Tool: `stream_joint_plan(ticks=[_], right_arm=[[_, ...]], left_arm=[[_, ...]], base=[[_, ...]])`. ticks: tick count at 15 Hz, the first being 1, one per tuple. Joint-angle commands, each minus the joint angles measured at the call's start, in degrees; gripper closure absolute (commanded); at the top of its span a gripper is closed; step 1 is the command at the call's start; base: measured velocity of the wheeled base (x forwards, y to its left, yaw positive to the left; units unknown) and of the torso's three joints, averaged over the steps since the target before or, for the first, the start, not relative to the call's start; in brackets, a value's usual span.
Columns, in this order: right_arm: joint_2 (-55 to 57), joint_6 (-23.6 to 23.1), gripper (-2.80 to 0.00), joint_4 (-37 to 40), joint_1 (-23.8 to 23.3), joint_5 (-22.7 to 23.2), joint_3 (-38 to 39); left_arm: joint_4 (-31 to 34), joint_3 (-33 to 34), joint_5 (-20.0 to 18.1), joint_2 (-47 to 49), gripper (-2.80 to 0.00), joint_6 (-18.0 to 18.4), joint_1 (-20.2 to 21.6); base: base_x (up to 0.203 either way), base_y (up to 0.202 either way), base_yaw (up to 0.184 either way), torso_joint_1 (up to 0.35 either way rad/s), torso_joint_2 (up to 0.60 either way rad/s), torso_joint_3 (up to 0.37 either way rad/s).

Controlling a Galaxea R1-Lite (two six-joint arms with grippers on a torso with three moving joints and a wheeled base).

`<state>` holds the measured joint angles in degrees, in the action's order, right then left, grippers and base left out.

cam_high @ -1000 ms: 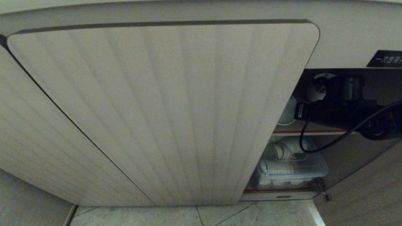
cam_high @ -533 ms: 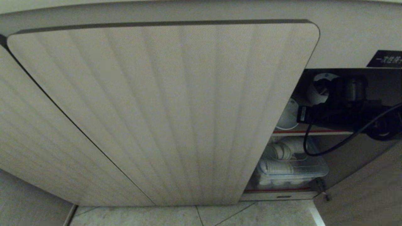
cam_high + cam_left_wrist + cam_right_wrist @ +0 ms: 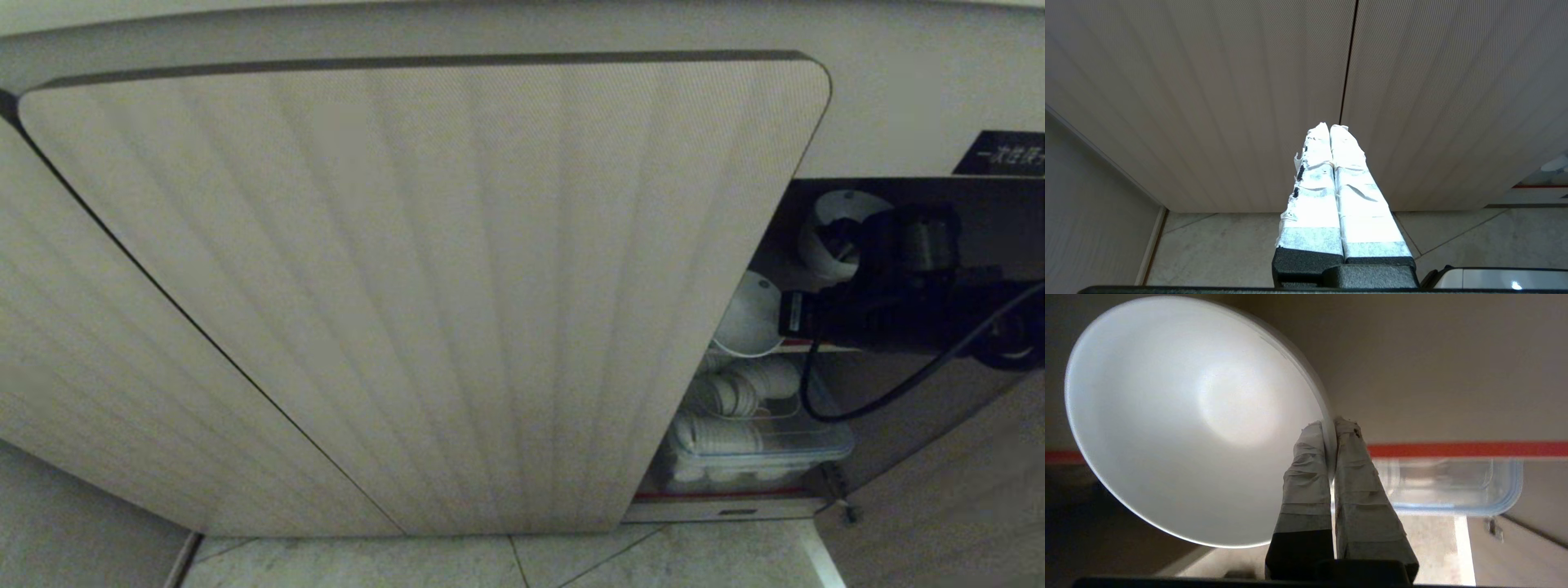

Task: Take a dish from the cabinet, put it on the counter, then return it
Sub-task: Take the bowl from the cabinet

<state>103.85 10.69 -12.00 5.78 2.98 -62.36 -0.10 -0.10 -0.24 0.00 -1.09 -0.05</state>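
The dish (image 3: 1188, 416), a plain white bowl, hangs tilted on edge with its hollow facing the right wrist camera. My right gripper (image 3: 1329, 426) is shut on its rim, one taped finger inside and one outside. In the head view the dish (image 3: 749, 314) shows in the cabinet's (image 3: 408, 286) open right-hand gap, at the level of the red-striped shelf edge (image 3: 1466, 449), with the right gripper (image 3: 782, 314) and black arm just right of it. My left gripper (image 3: 1329, 128) is parked, shut and empty, facing the closed ribbed doors. The counter's top is out of view.
A clear plastic box (image 3: 759, 445) with several white dishes sits on the lower shelf. Another white bowl (image 3: 824, 229) stands higher up, behind the arm. A black cable (image 3: 882, 384) loops below the arm. A black label (image 3: 1008, 153) is above the opening, tiled floor (image 3: 490, 563) below.
My right arm has drawn back and sunk slightly, bringing the dish lower and further out past the door's edge, so more of it shows. The left arm has not moved.
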Motion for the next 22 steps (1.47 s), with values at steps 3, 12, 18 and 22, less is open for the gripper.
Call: stream_joint_plan(ticks=[3,12,18,22], right_arm=[[-0.81,0.12,0.0,2.51,-0.07,0.45,-0.13],[-1.62,0.1,0.0,6.02,-0.06,0.89,-0.38],[-3.25,0.12,0.0,7.27,-0.07,0.89,-0.03],[-4.5,0.03,0.0,8.92,-0.07,1.94,0.72]], left_arm=[[-0.03,0.01,-0.07,0.0,0.0,-0.01,0.01],[-0.04,0.01,-0.1,0.0,0.0,0.02,-0.04],[-0.02,0.01,-0.08,0.0,0.0,-0.05,-0.04],[-0.08,0.01,-0.07,0.0,0.0,-0.01,0.0]], base=[[0.0,0.0,0.0,0.0,0.0,0.0],[0.0,0.0,0.0,0.0,0.0,0.0],[0.0,0.0,0.0,0.0,0.0,0.0],[0.0,0.0,0.0,0.0,0.0,0.0]])
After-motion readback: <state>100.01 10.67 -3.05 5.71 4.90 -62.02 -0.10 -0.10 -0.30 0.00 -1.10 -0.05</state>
